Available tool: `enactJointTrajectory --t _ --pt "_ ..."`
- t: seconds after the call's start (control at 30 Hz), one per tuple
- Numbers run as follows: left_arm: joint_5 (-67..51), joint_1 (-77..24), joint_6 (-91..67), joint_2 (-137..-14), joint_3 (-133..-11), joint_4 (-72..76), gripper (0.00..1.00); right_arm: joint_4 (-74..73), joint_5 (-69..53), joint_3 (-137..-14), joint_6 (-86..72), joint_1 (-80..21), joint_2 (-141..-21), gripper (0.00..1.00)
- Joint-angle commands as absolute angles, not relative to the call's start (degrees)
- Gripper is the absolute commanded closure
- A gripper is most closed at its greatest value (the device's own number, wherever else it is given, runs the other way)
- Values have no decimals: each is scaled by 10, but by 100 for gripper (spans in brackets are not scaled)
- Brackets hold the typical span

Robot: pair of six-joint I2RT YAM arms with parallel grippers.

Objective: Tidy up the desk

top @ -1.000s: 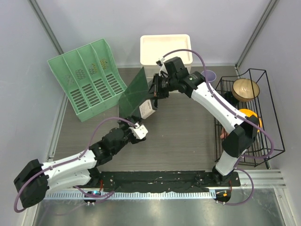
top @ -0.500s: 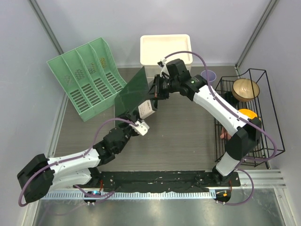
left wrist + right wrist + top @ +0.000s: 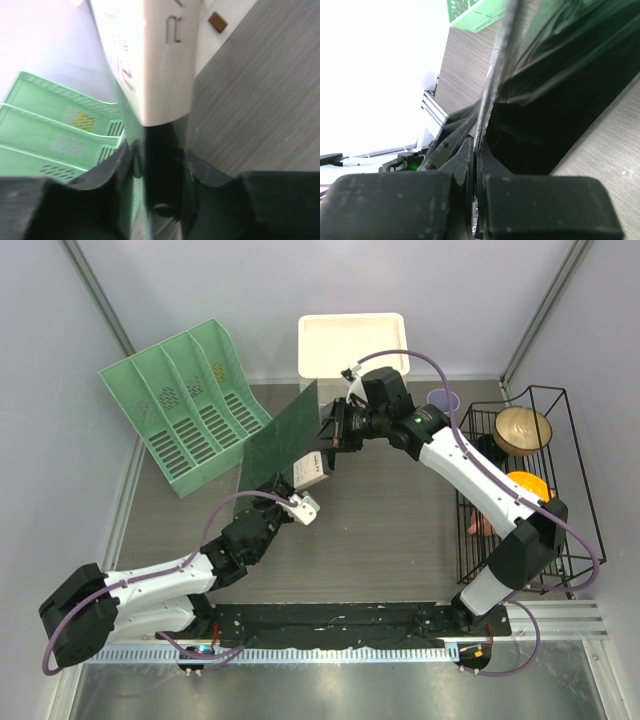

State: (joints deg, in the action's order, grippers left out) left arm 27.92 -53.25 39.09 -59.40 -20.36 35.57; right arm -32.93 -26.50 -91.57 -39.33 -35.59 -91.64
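The desk (image 3: 400, 510) fills the centre. An organizer (image 3: 185, 405) stands at 10 o'clock and a tray (image 3: 350, 345) at 12. At 3 a rack (image 3: 545, 388) holds a bowl (image 3: 522, 430) and an orange item (image 3: 525, 485), with a cup (image 3: 443, 400) just beside it. The right gripper (image 3: 330, 435) pinches a tilted folder (image 3: 280, 440). The left gripper (image 3: 298, 498) stands narrow around a book (image 3: 312, 470); I cannot tell whether it grips.
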Motion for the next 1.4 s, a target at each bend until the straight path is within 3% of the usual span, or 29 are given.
enactJointTrajectory --t 0.0,0.03,0.07,0.1,0.33,0.63,1.07,1.37 --pt "302 -530 406 -584 -234 428 77 -287 -326 -918 -379 -362 -867 94" --pt "304 -529 408 -581 -235 431 83 -286 -329 -918 -376 -362 -867 92" --pt "308 -530 410 -576 -236 432 98 -287 -330 -919 -374 -362 -867 86" --pt "309 -530 412 -572 -237 434 100 -287 -330 -920 -367 -362 -867 83" --pt "322 -529 410 -531 -243 434 100 -308 -335 -940 -324 -360 -872 53" --pt "362 -500 386 -473 -272 425 100 -341 -338 -997 -292 -335 -883 30" --pt "402 -394 306 -400 -323 375 100 -389 -301 -1058 -227 -297 -917 28" --pt "413 -331 280 -435 -365 398 100 -404 -308 -1077 -203 -294 -976 28"
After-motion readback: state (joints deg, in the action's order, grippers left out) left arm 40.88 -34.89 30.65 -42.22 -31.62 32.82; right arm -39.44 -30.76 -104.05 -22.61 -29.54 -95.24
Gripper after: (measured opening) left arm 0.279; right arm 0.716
